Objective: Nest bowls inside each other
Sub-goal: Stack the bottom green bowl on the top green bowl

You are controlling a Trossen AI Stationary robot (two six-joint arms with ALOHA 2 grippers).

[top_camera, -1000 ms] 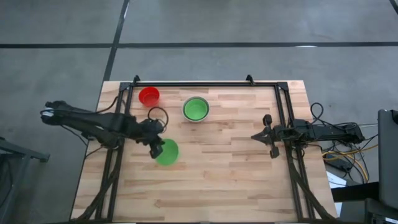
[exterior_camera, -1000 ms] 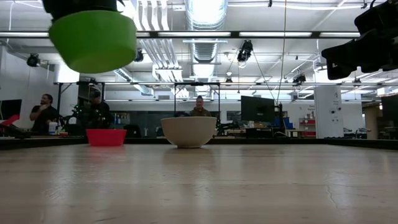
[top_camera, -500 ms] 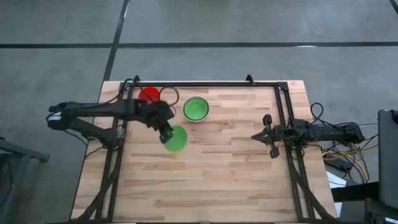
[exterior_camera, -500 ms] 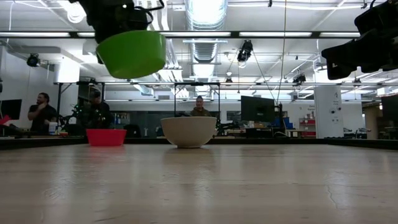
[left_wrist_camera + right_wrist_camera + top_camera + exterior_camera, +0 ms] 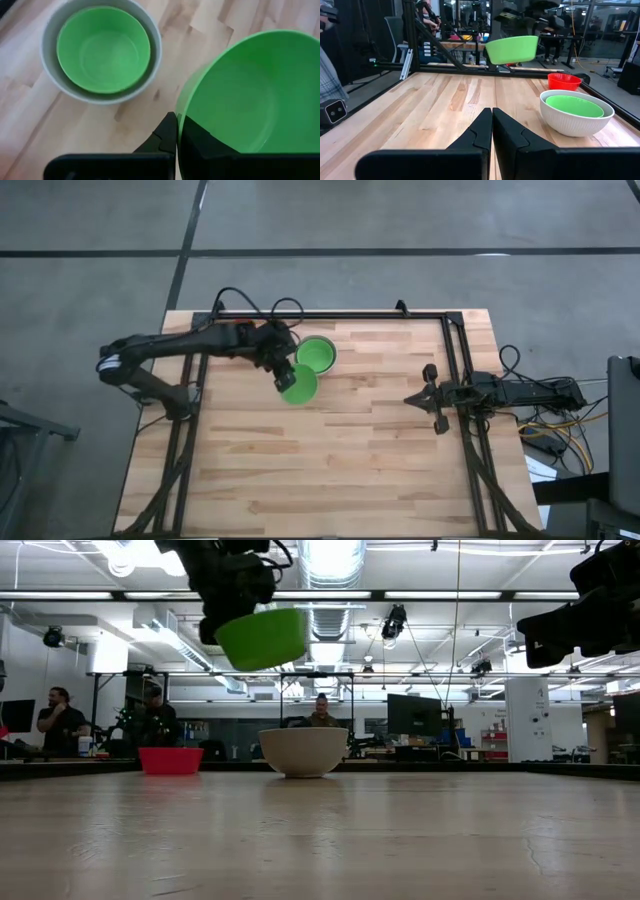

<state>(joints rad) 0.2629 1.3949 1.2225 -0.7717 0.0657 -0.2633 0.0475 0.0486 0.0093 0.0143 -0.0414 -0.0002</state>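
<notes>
White-grey bowl point(image 5: 316, 356), landmark: on the table, one green bowl point(image 5: 103, 48) nested inside. Carried green bowl point(image 5: 298, 385): airborne, just beside the landmark, not yet over it. Left gripper point(image 5: 285, 376): clamped on that bowl's rim. Red bowl point(image 5: 170, 760): beyond the landmark. Right gripper point(image 5: 432, 401): well apart, fingers together, empty.

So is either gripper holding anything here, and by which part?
The left gripper pinches a green bowl by its rim, in the air. The right gripper is shut on nothing.

Grey floor point(image 5: 90, 240), ceiling strip lights point(image 5: 420, 595), far monitor point(image 5: 413, 715).
</notes>
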